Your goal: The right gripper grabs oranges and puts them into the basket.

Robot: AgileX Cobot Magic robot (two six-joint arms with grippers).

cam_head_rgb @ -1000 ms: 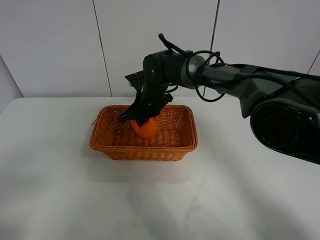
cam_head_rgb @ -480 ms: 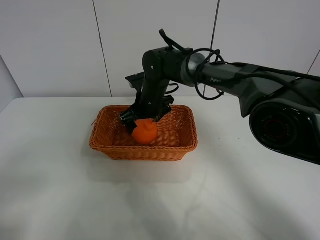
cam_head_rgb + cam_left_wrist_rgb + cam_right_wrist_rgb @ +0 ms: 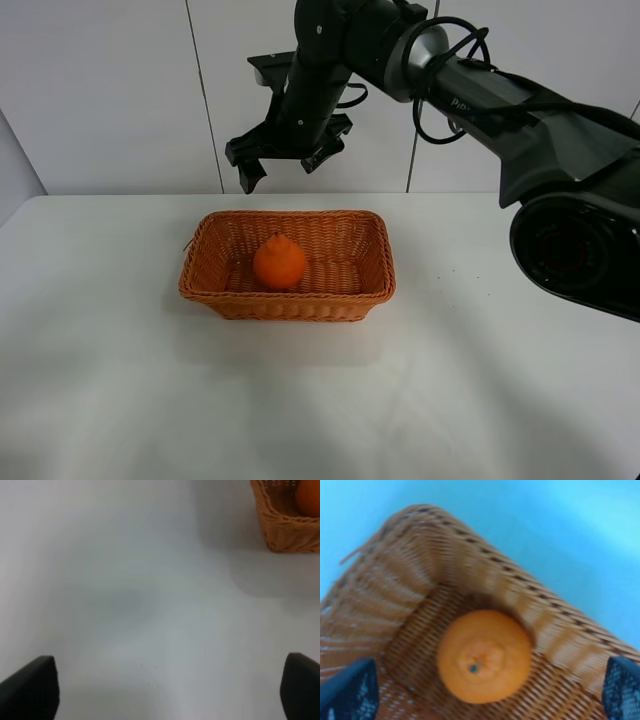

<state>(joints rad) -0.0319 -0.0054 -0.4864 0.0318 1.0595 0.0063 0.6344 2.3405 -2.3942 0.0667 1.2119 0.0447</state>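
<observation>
The orange (image 3: 279, 263) lies inside the wicker basket (image 3: 215, 292), near its middle, knob up. It also shows in the right wrist view (image 3: 484, 655), resting on the basket's floor (image 3: 415, 595). My right gripper (image 3: 285, 158) hangs well above the basket's far rim, open and empty, prongs spread. In the right wrist view only the fingertips (image 3: 347, 690) show at the two corners, wide apart. My left gripper (image 3: 165, 690) is open over bare table; a corner of the basket (image 3: 285, 527) with the orange (image 3: 309, 497) shows at that view's edge.
The white table (image 3: 120, 400) spreads around the basket. A white panelled wall (image 3: 110, 90) stands behind it. A thick joint of the right arm hangs over the right side of the table.
My right gripper has let go of the orange and risen high above the basket. The orange now rests in the basket by itself.
</observation>
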